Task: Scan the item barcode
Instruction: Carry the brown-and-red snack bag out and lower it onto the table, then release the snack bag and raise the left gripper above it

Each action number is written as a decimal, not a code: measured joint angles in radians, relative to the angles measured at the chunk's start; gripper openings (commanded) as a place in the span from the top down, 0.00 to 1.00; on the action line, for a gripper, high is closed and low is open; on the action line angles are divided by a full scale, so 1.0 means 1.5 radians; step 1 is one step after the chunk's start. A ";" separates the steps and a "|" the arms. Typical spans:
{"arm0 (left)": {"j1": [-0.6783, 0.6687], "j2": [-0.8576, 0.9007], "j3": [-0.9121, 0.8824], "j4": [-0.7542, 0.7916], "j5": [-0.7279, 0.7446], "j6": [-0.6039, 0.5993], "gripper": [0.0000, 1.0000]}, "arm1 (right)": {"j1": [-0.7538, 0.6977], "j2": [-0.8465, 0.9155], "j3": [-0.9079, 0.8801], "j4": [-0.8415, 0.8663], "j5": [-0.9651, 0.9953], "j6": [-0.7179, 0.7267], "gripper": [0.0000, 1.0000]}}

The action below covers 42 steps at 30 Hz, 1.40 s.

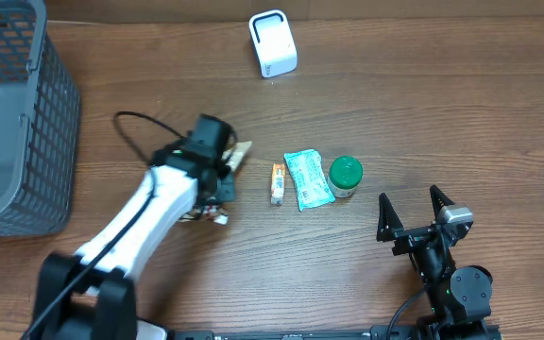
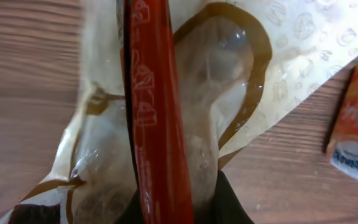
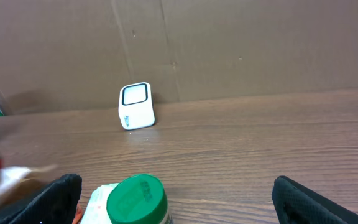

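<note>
At tabletop (image 1: 423, 104) centre, left tool (image 1: 220, 181) clamps a slick wrapper (image 2: 229, 81) that could slip or crumple before scanning; right tool (image 1: 409, 195) gapes empty.

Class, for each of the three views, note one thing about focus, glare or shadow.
Overhead: sharp except for the blurred left arm, evenly lit. Left wrist: the clear plastic packet with a red stripe fills the frame, soft-focused, glare on its film. Right wrist: the small white scanner box is crisp, the green round lid nearer the lens slightly soft.
</note>
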 measured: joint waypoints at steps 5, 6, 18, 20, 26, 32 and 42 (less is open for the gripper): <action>-0.059 0.079 0.000 0.042 -0.010 -0.009 0.83 | 0.000 0.000 0.000 0.000 0.000 0.000 0.00; -0.067 0.087 0.000 0.046 -0.013 -0.010 0.76 | 0.000 0.000 0.000 0.000 0.000 0.000 0.00; -0.087 0.107 0.036 -0.023 -0.014 -0.022 0.46 | 0.000 0.000 0.000 0.000 0.000 0.000 0.00; -0.087 0.107 0.062 -0.045 -0.014 -0.022 0.45 | 0.000 0.000 0.000 0.000 0.000 0.000 0.00; -0.082 0.107 0.128 -0.098 -0.016 -0.017 0.43 | 0.000 0.000 0.000 0.000 0.000 0.000 0.00; -0.048 0.107 0.210 -0.169 -0.016 -0.014 0.32 | 0.000 0.000 0.000 0.000 0.000 0.000 0.00; 0.064 0.107 0.293 -0.239 -0.015 -0.003 0.00 | 0.000 0.000 0.000 0.000 0.000 0.000 0.00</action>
